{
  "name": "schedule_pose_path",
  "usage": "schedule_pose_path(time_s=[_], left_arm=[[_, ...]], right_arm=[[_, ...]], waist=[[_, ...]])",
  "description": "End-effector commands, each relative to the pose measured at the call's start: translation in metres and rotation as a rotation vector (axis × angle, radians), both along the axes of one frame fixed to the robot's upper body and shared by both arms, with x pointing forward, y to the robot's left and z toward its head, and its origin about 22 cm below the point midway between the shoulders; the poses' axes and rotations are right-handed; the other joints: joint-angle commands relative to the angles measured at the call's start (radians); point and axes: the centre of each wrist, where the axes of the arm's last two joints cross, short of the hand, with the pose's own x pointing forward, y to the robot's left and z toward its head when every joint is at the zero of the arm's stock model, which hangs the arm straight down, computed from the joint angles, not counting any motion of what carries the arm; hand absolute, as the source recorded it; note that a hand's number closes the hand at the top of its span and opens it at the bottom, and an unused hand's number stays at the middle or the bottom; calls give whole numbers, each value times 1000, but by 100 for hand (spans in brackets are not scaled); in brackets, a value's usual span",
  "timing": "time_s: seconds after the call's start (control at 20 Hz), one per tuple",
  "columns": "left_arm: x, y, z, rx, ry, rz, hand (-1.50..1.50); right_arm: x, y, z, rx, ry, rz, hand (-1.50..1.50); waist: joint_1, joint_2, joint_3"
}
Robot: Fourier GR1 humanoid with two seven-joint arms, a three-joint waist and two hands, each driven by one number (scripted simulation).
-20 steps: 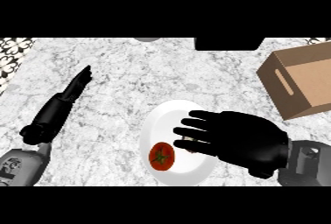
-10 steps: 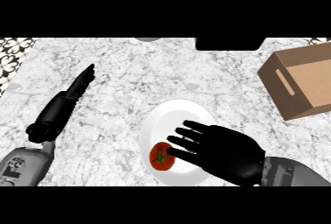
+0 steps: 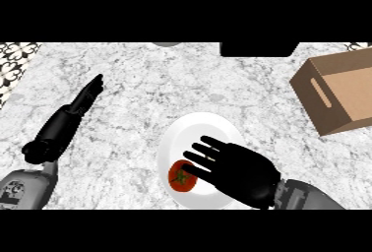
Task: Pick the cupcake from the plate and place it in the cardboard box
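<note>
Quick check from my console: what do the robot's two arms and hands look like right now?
Both hands are black, the left hand slim, the right hand broad-palmed. Each joins a grey forearm with dark marks at the wrist. No cables or sleeves show.

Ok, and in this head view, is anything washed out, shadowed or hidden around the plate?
Head view: lighting is even, with no glare on the marble counter; the white plate shows little shading, so its rim is faint. The right hand covers the plate's right part and darkens it. The red item stays visible beside the fingers. The left hand rests open at left; the cardboard box is cropped at right.
</note>
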Motion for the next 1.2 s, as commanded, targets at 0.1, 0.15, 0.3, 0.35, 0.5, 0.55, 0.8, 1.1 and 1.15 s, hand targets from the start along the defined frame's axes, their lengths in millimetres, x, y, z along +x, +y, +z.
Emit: schedule_pose_path(time_s=[0.1,0.15,0.3,0.35,0.5,0.55,0.8,1.1,1.15], left_arm=[[-13,-5,-8,7,6,-2,0],[3,-2,5,1,-6,-11,0],[-6,9,-11,0,-4,-19,0],[-1,-2,5,1,-7,0,0],[2,-4,5,1,10,1,0],[-1,-6,-1,2,-3,-4,0],[1,14,9,-12,-12,-7,0],[13,-3,2,-8,2,11,0],[-18,-3,-16,17,8,-3,0]], right_arm=[[21,13,-28,-37,-31,-24,-150],[20,-8,-11,-22,-44,-15,-150],[24,17,-39,-25,-30,-10,-150],[28,14,-25,-15,-3,-19,-150],[23,6,-34,-32,14,7,-150],[35,-1,-59,-57,24,17,-150],[43,0,-58,-61,3,-24,-150],[45,-5,-60,-89,-37,-44,-150],[33,-9,-68,-79,-31,-49,-150]], waist=[[5,1,0],[-1,0,0],[2,2,0],[0,0,0],[-2,0,0],[2,2,0],[0,1,0],[-4,1,0],[-1,-1,0]])
